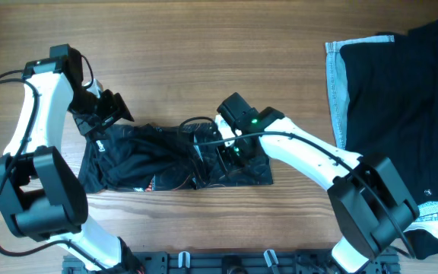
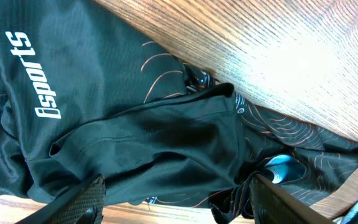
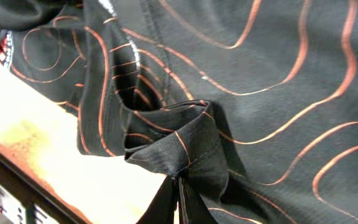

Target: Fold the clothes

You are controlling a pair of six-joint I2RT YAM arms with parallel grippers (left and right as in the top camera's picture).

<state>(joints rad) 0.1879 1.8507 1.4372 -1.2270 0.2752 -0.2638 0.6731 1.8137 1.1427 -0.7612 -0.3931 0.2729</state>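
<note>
Though bunched into a long heap, the black cycling jersey (image 1: 166, 156) lies at the middle of the desk (image 1: 204, 46), towards its near edge. The right pincer (image 3: 179, 186) is clamped on a raised fold of the orange-lined cloth; the left pincer (image 2: 179, 202) stands with its jaws apart over the jersey's left end. A black garment (image 1: 401, 91) with a pale edge lies at the right, well apart.

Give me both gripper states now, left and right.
Left gripper: open over the jersey, gripping nothing.
Right gripper: closed, pinching a fold of the jersey.
</note>
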